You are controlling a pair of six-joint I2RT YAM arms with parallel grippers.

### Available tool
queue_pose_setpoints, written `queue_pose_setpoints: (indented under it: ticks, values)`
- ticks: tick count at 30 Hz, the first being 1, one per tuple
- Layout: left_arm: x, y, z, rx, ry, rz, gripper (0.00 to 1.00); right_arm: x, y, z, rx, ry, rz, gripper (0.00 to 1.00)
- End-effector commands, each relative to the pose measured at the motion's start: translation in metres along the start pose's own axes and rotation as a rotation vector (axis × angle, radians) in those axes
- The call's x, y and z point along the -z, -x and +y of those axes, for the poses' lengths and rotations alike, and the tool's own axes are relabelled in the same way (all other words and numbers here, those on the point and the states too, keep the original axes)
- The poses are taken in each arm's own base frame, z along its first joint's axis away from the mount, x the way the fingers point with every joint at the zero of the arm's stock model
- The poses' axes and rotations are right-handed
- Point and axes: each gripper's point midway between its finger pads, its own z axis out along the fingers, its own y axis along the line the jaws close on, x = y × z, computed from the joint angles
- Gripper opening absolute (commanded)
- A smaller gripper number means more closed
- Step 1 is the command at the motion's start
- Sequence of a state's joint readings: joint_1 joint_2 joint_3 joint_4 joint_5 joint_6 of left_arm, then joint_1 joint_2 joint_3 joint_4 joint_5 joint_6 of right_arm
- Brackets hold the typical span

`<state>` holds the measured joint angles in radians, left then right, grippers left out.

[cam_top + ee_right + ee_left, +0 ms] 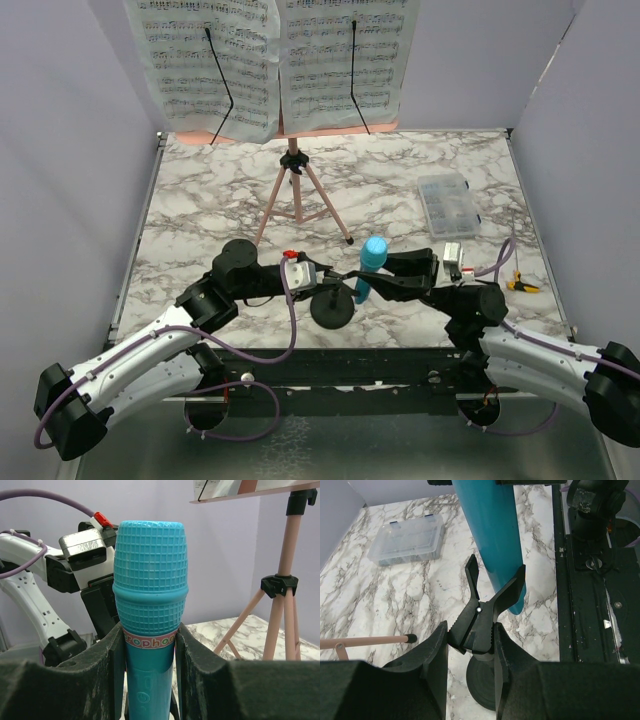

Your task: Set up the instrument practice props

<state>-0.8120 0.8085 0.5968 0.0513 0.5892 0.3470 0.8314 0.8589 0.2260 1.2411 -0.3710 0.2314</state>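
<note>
Firmly, the blue toy microphone (150, 580) is clamped upright between the fingers of the right gripper (149, 652), just below its head, so that its tail can be steered. The clip of the black mic stand (479, 611) is pinched by the left gripper (470, 652), apparently to steady it while the handle is still outside the fork. That position is shown by the left wrist view. The pink music stand (296, 195) carrying both pages (205, 60) is shown whole only from above, well behind.
</note>
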Motion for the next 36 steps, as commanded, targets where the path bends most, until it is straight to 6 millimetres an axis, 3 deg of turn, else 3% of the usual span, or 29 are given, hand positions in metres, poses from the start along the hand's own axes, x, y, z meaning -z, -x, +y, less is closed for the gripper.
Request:
queue_pose_setpoints:
  ticks: [1, 29, 31, 36]
  values:
    - [0.001, -0.011, 0.000, 0.005, 0.011, 0.031, 0.00, -0.003, 0.012, -0.002, 0.037, -0.020, -0.060, 0.01]
    - [0.007, -0.007, 0.001, 0.005, 0.040, 0.015, 0.01, -0.011, -0.013, -0.001, 0.010, -0.080, -0.049, 0.01]
    - [0.007, -0.008, 0.001, 0.005, 0.042, 0.018, 0.15, -0.011, -0.015, -0.002, 0.006, -0.082, -0.043, 0.01]
    - [0.008, -0.008, 0.001, -0.010, 0.041, 0.015, 0.62, -0.013, -0.015, -0.005, 0.000, -0.097, -0.043, 0.01]
